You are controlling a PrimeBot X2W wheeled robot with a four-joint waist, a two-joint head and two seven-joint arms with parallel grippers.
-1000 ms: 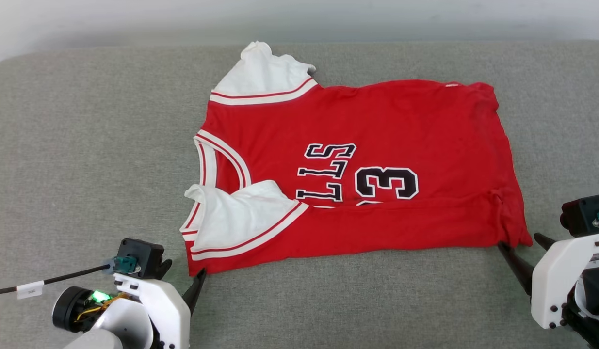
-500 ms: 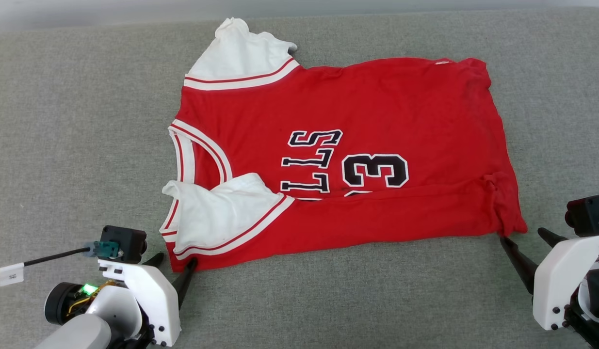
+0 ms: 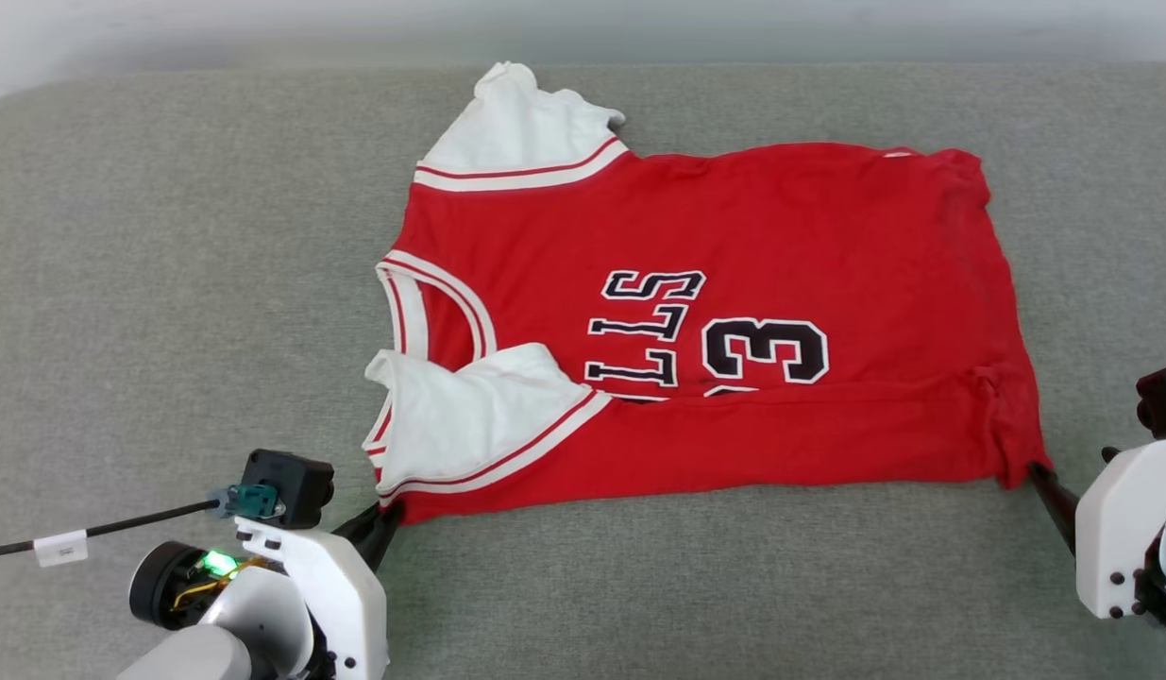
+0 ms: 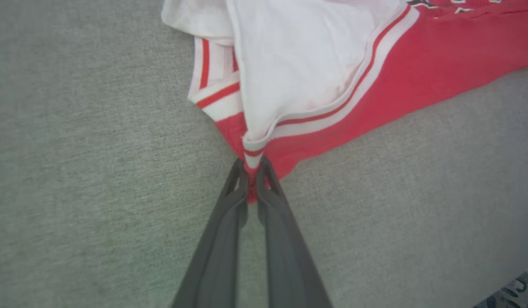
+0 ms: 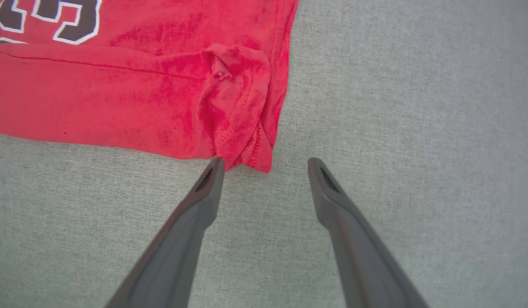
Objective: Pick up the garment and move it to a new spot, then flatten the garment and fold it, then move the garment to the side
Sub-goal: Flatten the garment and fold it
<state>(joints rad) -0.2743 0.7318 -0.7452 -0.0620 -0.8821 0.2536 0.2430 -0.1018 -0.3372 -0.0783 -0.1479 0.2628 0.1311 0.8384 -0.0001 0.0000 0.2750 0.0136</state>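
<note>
Red jersey lying flat on a grey padded surface, gripped at one near corner by the left gripper.

The fingers (image 4: 234,214) of the left gripper (image 4: 252,171) are pressed together on the near collar-side corner of the garment (image 3: 734,236), where red cloth and striped trim meet. The fingers (image 5: 195,214) of the right gripper (image 5: 266,164) are held apart, with the wrinkled near hem corner just beyond their tips. The near long edge is folded over, and a white sleeve (image 3: 469,420) is laid across it. The other sleeve (image 3: 516,132) is spread close to the far edge of the padded surface (image 3: 167,283). Bare surface is seen left, right and in front of the garment. Black, white-outlined "LLS" and a "3" can be read sideways, with the rest covered by the fold. A white tag (image 3: 60,548) is seen on a black cable (image 3: 148,518); its print is too small to read.
</note>
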